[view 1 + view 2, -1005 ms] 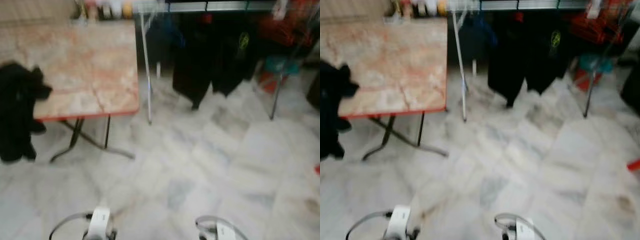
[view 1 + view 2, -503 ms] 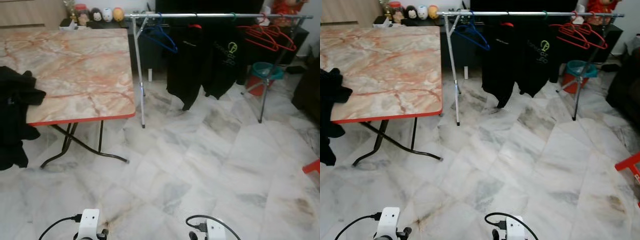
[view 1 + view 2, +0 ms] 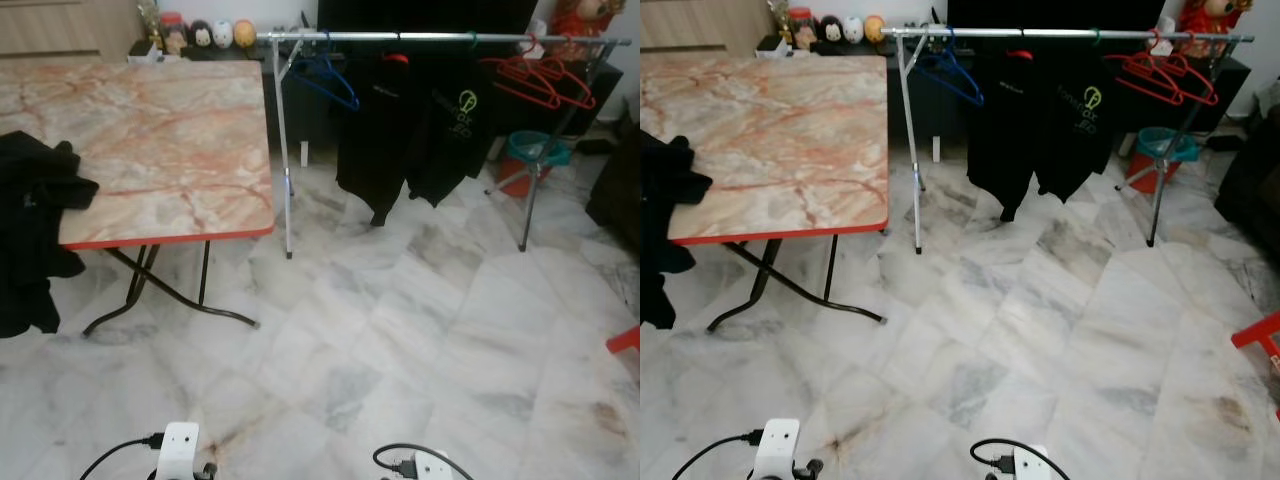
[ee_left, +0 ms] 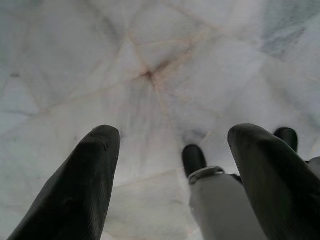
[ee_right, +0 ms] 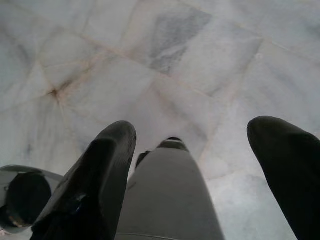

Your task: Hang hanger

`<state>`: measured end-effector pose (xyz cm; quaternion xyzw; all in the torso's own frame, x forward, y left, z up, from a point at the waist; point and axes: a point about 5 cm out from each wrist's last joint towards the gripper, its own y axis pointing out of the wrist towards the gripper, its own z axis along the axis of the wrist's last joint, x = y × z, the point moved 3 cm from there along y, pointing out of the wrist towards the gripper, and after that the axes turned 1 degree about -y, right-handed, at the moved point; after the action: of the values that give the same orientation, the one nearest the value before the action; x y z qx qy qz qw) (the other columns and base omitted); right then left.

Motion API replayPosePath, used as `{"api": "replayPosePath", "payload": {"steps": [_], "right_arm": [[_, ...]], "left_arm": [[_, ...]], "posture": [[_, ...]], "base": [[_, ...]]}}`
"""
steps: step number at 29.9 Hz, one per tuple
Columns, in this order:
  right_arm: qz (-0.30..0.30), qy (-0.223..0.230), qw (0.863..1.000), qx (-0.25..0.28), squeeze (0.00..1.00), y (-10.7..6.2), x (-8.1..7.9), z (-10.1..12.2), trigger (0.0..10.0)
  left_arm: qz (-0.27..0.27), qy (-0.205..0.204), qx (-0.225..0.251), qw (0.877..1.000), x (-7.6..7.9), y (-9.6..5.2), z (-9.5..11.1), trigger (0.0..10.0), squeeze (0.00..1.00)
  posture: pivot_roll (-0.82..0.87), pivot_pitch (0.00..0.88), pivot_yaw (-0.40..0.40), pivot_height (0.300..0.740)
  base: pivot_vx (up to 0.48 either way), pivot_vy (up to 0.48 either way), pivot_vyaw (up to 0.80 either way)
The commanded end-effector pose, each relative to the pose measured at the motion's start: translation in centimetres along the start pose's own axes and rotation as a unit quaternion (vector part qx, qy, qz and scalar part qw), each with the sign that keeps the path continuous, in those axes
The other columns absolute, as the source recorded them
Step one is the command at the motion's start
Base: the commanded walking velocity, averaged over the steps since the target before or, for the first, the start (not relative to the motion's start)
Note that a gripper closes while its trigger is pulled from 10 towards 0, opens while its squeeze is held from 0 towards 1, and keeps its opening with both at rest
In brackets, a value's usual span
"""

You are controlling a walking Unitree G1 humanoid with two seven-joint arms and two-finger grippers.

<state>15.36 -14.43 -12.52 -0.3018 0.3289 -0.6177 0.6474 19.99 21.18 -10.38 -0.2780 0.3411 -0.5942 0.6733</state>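
Up ahead in the eye views, a blue hanger (image 3: 328, 80) sits on the clothes rail (image 3: 440, 38) beside the marble worktop (image 3: 170, 150). Left wrist view – left claw (image 4: 172, 165) spread wide, holding nothing, above the floor (image 4: 150, 60). Right wrist view – right claw (image 5: 200, 150) equally wide apart, empty too.

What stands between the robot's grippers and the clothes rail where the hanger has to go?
Nothing visible blocks the way. Both the left gripper and right gripper hang open and empty over bare marble floor, which runs unobstructed to the clothes rail. The table stands off to the left.
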Motion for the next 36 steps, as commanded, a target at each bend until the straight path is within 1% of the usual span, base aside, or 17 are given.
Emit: {"api": "replayPosePath", "payload": {"steps": [1,11,19,28,34,36], "right_arm": [[-0.002,-0.002,1.0,-0.006,0.0,-0.04,0.25,-0.21,10.0],[0.002,-0.001,1.0,-0.005,0.0,-0.05,-0.05,-0.24,10.0],[0.001,0.001,1.0,-0.006,0.0,-0.06,-0.12,-0.31,10.0],[0.002,-0.001,1.0,-0.006,0.0,-0.11,-0.09,-0.43,10.0],[0.001,0.001,1.0,-0.008,0.0,-0.17,-0.18,-0.61,10.0],[0.0,0.004,1.0,-0.008,0.0,-0.16,-0.22,-0.6,10.0]], "left_arm": [[-0.001,0.003,-0.005,1.0,0.25,-0.08,-0.4,10.0,0.0],[-0.002,0.013,-0.005,1.0,0.03,-0.08,-0.39,10.0,0.0],[-0.005,0.017,0.003,1.0,0.21,0.05,0.24,10.0,0.0],[-0.006,0.018,0.001,1.0,0.18,0.0,0.04,10.0,0.0],[-0.013,0.025,0.0,1.0,0.18,-0.02,-0.04,10.0,0.0],[-0.015,0.017,0.005,1.0,0.21,0.03,0.24,10.0,0.0]], "posture": [[0.0,0.0,-0.032,0.74],[0.0,0.0,-0.02,0.74],[0.0,0.0,-0.021,0.74],[-0.01,0.0,-0.012,0.74],[-0.02,0.0,-0.006,0.74],[-0.01,0.0,-0.006,0.74]], "base": [[0.0,-0.454,0.0],[0.0,-0.413,0.0],[0.0,-0.405,0.0],[0.0,-0.365,0.0],[0.0,-0.046,0.0],[0.0,0.0,0.0]]}}
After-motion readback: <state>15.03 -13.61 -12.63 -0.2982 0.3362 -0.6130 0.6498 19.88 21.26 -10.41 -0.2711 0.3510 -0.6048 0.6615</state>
